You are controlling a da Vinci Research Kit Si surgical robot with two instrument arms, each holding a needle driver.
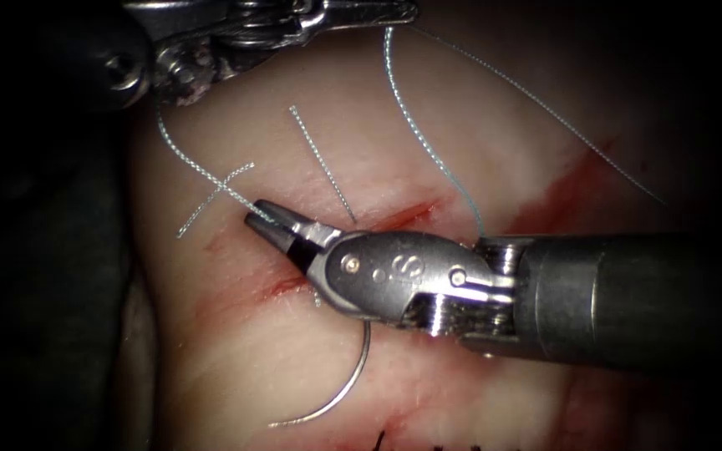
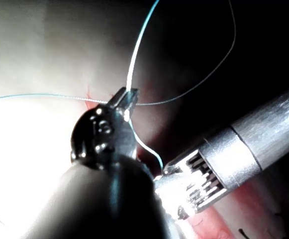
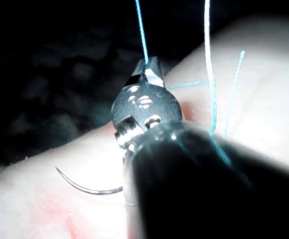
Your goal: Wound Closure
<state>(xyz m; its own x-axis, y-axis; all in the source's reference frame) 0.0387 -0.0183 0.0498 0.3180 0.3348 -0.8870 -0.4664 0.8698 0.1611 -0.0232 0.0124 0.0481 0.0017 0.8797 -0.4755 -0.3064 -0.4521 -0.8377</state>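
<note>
Right tool (image 1: 262,219) with jaws clamped on the thread (image 1: 198,171) at its tips, left tool (image 1: 181,79) above it also gripping thread, needle (image 1: 340,397) lying free on the tissue (image 1: 236,367) just below the right tool, beside the cut (image 1: 394,219), not embedded.

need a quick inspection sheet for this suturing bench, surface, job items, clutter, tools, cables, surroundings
surface: pale pork-belly tissue with a reddish cut running across it; red fluid along the cut
job's things: curved steel needle lies loose on the tissue below the cut, held by neither tool; pale blue thread loops across the tissue
clutter: short cut ends of thread lie above the cut
grippers: right tool has its jaws shut on the thread near the cut's left end; left tool sits at the upper left, its jaw state unclear
cables: nothing seen
surroundings: dark around the tissue
</note>
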